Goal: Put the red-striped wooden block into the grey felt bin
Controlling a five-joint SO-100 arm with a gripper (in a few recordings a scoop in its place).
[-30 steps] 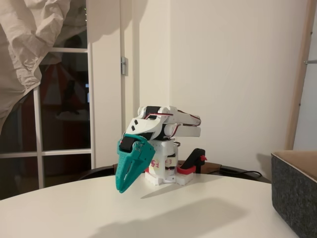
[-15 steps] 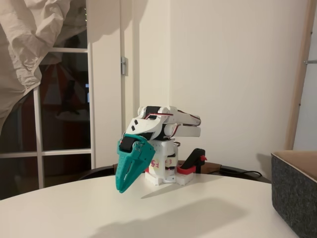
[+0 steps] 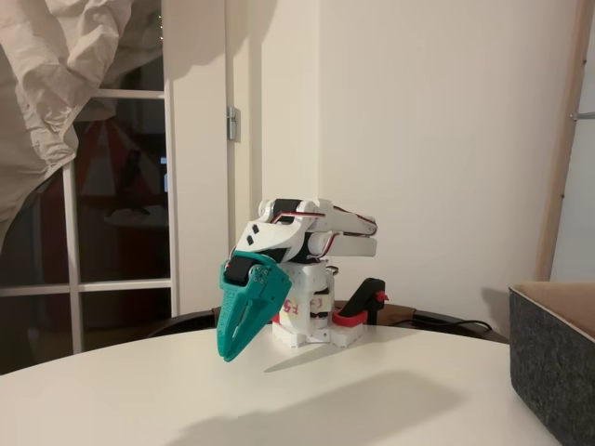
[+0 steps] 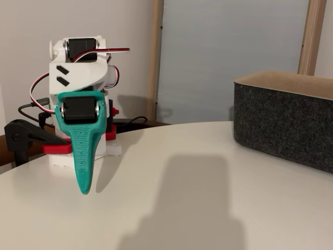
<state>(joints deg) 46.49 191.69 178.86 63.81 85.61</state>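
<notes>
The red-striped wooden block is out of view. The grey felt bin (image 3: 556,370) stands at the right edge of the table, dark grey outside with a tan lining along its rim; it also shows at the right as the grey felt bin (image 4: 283,119). My teal gripper (image 3: 230,353) hangs folded in front of the white arm base, tip pointing down just above the tabletop, jaws together with nothing between them. From the other side the gripper (image 4: 84,190) appears as one narrow teal blade. It is well apart from the bin.
The round white table (image 3: 307,400) has open surface between the arm and the bin. A black and red clamp (image 3: 364,308) holds the arm base at the table's far edge; cables trail behind it. A glass door and wall stand behind.
</notes>
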